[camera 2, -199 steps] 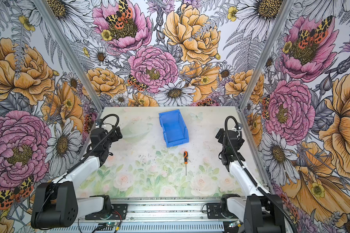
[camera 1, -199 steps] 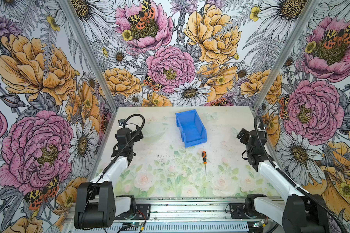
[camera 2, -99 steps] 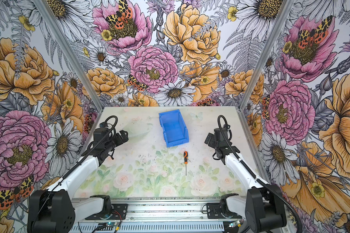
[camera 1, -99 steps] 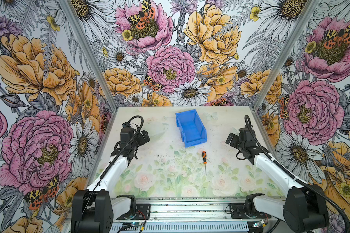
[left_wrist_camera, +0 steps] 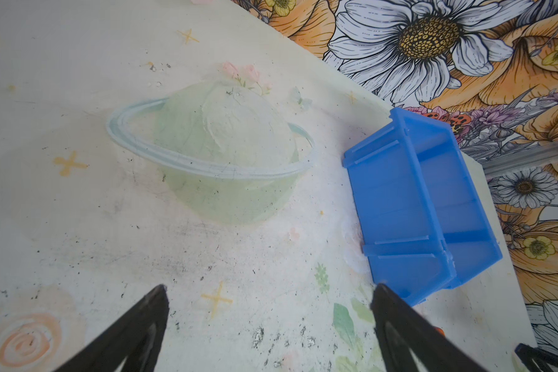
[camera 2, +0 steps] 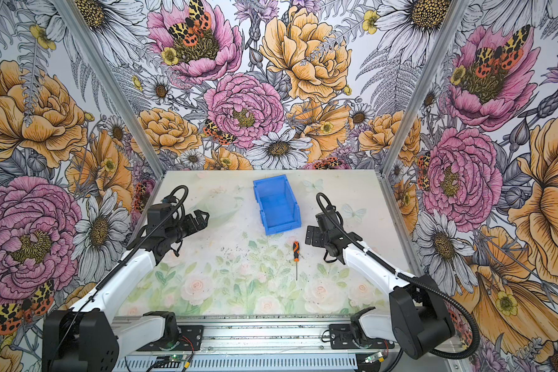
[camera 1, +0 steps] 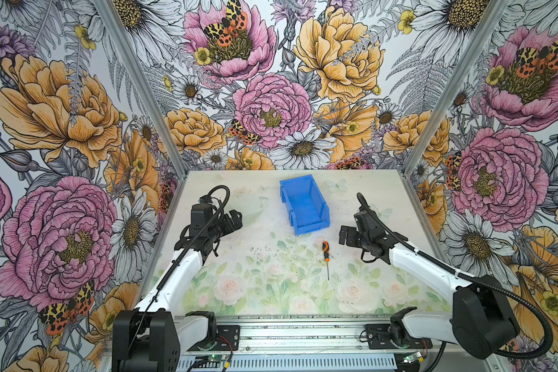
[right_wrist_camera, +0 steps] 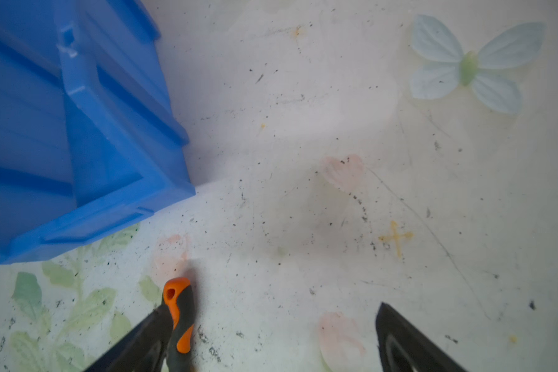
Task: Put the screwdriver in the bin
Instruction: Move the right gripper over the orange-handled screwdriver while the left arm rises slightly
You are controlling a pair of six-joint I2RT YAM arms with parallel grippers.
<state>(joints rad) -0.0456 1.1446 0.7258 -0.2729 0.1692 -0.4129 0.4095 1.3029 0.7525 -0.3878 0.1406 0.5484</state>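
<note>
One screwdriver (camera 1: 326, 251), one blue bin (camera 1: 311, 227) and two grippers. The screwdriver lies flat on the table (camera 1: 255, 290), just in front of the bin's low wall, handle toward the bin. The right gripper (camera 1: 344, 235) hovers beside the handle, spread wide and empty, with one finger (right_wrist_camera: 136, 344) close to the handle. The left gripper (camera 1: 237, 220), also spread and empty, is well apart.
</note>
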